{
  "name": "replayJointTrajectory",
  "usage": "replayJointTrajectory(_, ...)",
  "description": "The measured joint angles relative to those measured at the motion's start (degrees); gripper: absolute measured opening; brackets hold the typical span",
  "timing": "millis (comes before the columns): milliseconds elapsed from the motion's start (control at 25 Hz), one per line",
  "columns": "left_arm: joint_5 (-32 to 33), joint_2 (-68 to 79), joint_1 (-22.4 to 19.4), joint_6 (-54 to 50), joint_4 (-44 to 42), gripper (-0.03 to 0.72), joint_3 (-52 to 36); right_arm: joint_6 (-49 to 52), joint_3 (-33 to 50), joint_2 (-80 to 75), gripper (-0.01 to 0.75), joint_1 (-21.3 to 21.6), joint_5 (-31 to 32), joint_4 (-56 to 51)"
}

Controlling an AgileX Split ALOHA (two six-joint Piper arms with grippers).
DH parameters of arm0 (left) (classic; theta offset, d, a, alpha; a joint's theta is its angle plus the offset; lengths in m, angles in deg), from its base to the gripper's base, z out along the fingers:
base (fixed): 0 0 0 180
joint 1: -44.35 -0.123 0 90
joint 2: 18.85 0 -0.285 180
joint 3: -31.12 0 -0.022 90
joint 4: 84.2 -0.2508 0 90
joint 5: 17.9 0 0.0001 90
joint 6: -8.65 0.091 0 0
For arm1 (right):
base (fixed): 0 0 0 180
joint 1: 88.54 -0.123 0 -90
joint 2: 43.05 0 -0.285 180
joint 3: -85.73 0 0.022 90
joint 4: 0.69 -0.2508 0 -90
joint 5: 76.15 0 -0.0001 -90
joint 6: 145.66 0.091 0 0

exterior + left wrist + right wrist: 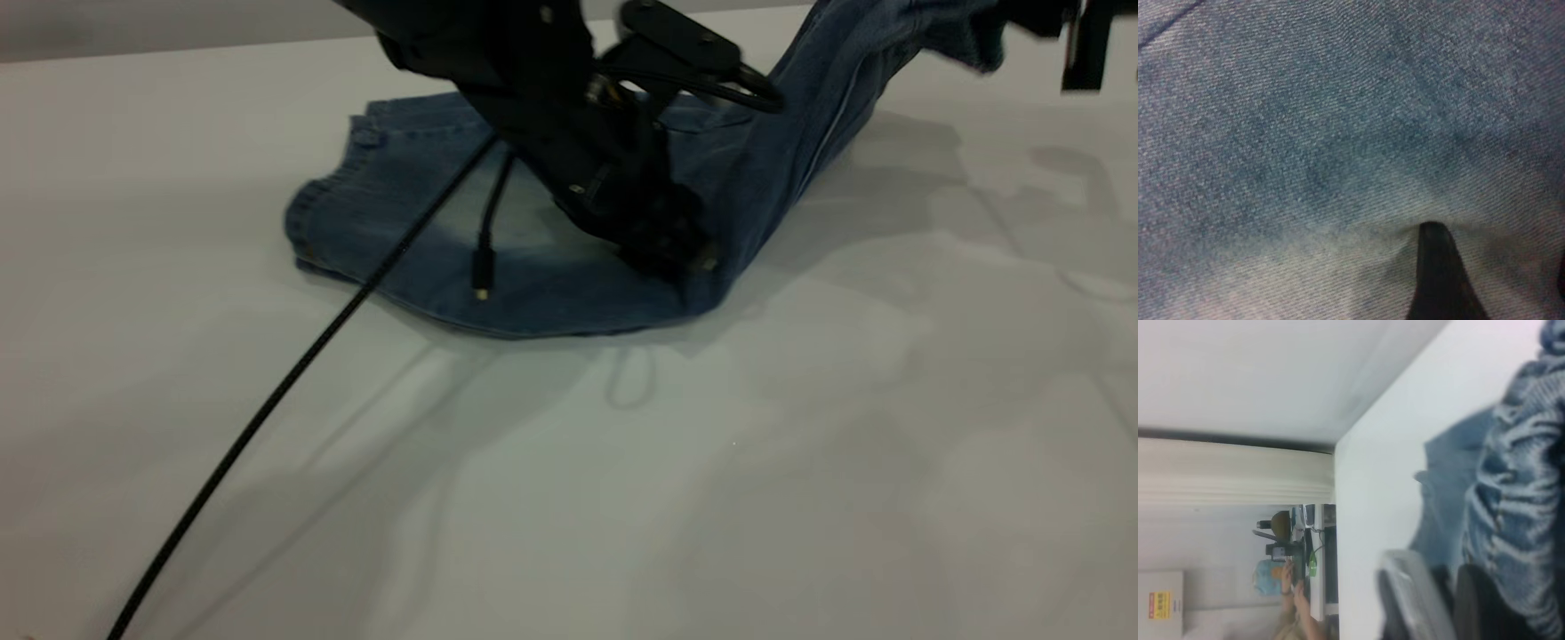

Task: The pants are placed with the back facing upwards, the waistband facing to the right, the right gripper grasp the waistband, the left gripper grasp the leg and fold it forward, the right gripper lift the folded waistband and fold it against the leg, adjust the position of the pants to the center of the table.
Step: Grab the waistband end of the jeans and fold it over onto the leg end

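We see the right claw [1022, 36] pinching the shorts [498, 222] waistband aloft, right of the left claw [662, 244]; left grip unclear

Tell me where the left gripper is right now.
In the exterior view the left gripper is down on the pants near their right fold, left of the lifted waistband end held up by the right gripper.

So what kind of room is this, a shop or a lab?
Probably a lab or workshop: a robot arm's left tool presses denim pants on a bare white table, and a cluttered desk stands behind.
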Motion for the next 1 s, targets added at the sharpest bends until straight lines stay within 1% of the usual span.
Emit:
replayJointTrajectory(120, -0.5, 0.3, 1.8, 0.0, 3.0, 0.390, 0.7, 1.4, 0.0, 3.9, 0.085, 0.0, -0.3, 0.4)
replayJointTrajectory(240, 1.9, 0.4, 3.0, -0.1, 3.1, 0.390, 3.1, 2.2, 0.0, 6.6, 0.085, -0.1, -0.4, 1.3)
replayJointTrajectory(320, 4.2, 0.2, 2.9, -0.1, 2.4, 0.390, 5.2, 2.2, 0.1, 7.5, 0.084, -0.1, 0.1, 1.8)
replayJointTrajectory(440, 8.0, -0.3, 1.2, 0.0, 1.9, 0.390, 8.0, 2.2, 0.1, 7.5, 0.084, 0.0, 0.4, 1.4)
replayJointTrajectory(520, 9.4, -0.4, 0.0, 0.0, 1.8, 0.390, 9.2, 2.4, 0.1, 7.5, 0.084, 0.0, 0.5, 0.8)
replayJointTrajectory(760, 13.3, -0.9, -2.4, 2.9, 1.0, 0.390, 9.4, 2.4, 0.1, 7.5, 0.084, 0.0, 0.4, 1.5)
replayJointTrajectory(920, 16.1, -3.0, -3.1, 3.1, -2.6, 0.390, 9.4, 2.4, 0.1, 7.4, 0.084, 0.0, 0.2, 1.5)
replayJointTrajectory(1000, 18.1, -3.8, -4.2, 3.0, -5.1, 0.390, 9.4, 2.4, 0.0, 7.4, 0.084, 0.0, 0.1, 1.4)
